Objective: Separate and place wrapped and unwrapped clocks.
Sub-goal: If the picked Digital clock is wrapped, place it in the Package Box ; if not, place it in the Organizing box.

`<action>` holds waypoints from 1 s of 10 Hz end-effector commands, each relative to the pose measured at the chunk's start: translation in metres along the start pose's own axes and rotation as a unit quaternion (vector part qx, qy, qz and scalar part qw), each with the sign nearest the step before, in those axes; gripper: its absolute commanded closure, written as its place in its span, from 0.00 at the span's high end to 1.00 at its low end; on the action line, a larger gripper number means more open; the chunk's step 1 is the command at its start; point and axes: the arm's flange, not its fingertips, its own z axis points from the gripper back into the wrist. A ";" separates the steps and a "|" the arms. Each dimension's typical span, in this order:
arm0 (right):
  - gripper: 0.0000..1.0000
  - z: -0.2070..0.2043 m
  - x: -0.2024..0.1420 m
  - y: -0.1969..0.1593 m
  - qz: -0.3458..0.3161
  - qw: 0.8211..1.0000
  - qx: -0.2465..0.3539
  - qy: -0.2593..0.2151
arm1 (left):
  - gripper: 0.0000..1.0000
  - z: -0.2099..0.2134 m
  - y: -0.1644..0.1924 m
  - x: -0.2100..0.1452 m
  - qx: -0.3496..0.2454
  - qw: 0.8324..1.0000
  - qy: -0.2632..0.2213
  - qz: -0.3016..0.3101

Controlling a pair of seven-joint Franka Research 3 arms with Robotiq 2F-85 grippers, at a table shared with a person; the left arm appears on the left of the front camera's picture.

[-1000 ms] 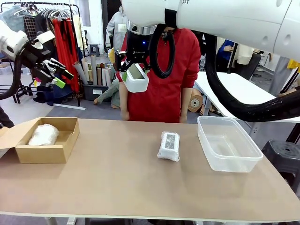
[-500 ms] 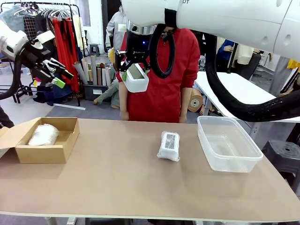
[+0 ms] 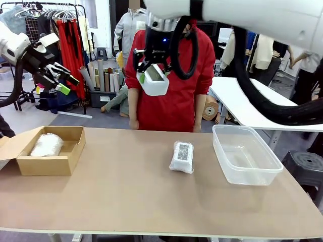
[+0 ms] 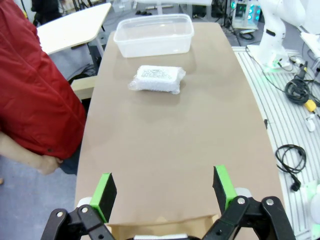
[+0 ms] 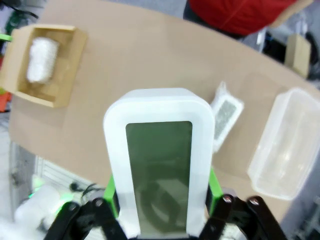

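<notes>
High over the table my right gripper point(image 3: 153, 76) is shut on the bare white clock point(image 3: 154, 80), whose grey screen point(image 5: 158, 165) faces the right wrist camera between the green pads. One wrapped clock point(image 3: 182, 156) lies on the table mid-right, also seen as a crinkly bundle point(image 4: 155, 79) in the left wrist view. The other wrapped clock point(image 3: 46, 144) rests inside the cardboard box point(image 3: 70, 160) at the left. My left gripper point(image 3: 61, 79) hangs open above the box's end of the table, its green pads point(image 4: 106, 191) spread with nothing between them.
A clear plastic tub point(image 3: 245, 173) stands at the table's right, beside the wrapped clock. A person in a red top point(image 3: 176, 101) stands at the far edge. Bare tabletop point(image 3: 126, 196) stretches between box and that clock. Clothes racks stand behind at the left.
My right gripper has shifted a little to the right with the bare clock in it. The left arm and the things on the table have stayed still.
</notes>
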 end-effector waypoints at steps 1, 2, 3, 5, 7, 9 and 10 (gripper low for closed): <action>0.40 0.006 -0.035 -0.043 -0.017 1.000 0.006 -0.012 | 1.00 -0.001 -0.001 -0.001 -0.004 1.000 0.002 -0.007; 0.40 0.009 -0.041 -0.061 -0.039 0.999 0.001 -0.016 | 1.00 -0.001 -0.001 -0.001 -0.004 1.000 0.002 -0.007; 0.40 0.010 -0.051 -0.075 -0.060 0.998 0.000 -0.020 | 1.00 -0.001 -0.001 -0.001 -0.004 1.000 0.002 -0.007; 0.40 0.012 -0.064 -0.110 -0.091 0.995 -0.003 -0.029 | 1.00 -0.001 -0.001 -0.001 -0.004 1.000 0.002 -0.007; 0.40 0.011 -0.075 -0.139 -0.114 0.993 -0.003 -0.029 | 1.00 -0.001 -0.001 -0.001 -0.004 1.000 0.002 -0.007; 0.40 0.006 -0.081 -0.165 -0.145 0.989 -0.018 -0.024 | 1.00 -0.001 -0.001 -0.001 -0.004 1.000 0.002 -0.007; 0.40 0.006 -0.085 -0.172 -0.159 0.987 -0.020 -0.018 | 1.00 -0.001 -0.001 -0.001 -0.004 1.000 0.002 -0.007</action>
